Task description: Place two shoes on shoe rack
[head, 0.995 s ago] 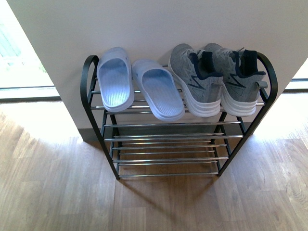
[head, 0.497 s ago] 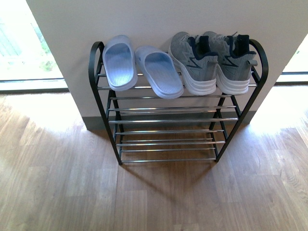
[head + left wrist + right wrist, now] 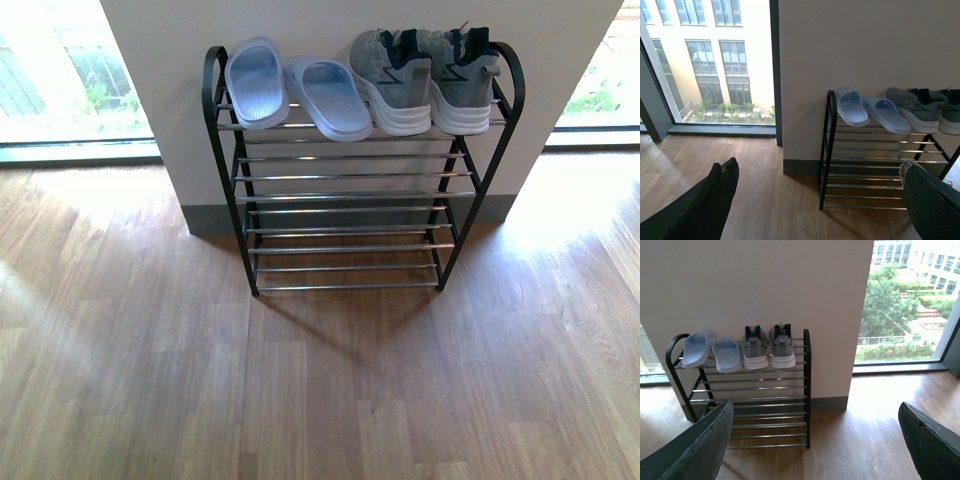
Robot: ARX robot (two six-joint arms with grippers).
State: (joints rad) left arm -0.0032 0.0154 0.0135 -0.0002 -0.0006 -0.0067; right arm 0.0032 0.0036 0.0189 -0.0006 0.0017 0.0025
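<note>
Two grey sneakers [image 3: 390, 75] [image 3: 462, 70] and two pale blue slide sandals [image 3: 256, 82] [image 3: 330, 98] are sitting on one shoe rack [image 3: 345, 195], which is showing what look like four tiers of chrome rods.

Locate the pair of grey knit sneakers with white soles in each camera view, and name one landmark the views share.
Front view: the grey knit sneakers sit at the top tier's right end, heels toward the camera.
Left wrist view: sneakers at the rack's far end, partly cut by the frame edge.
Right wrist view: sneakers beside the rack's near black side frame.
Shared landmark: the pale blue slide sandals next to them.
</note>
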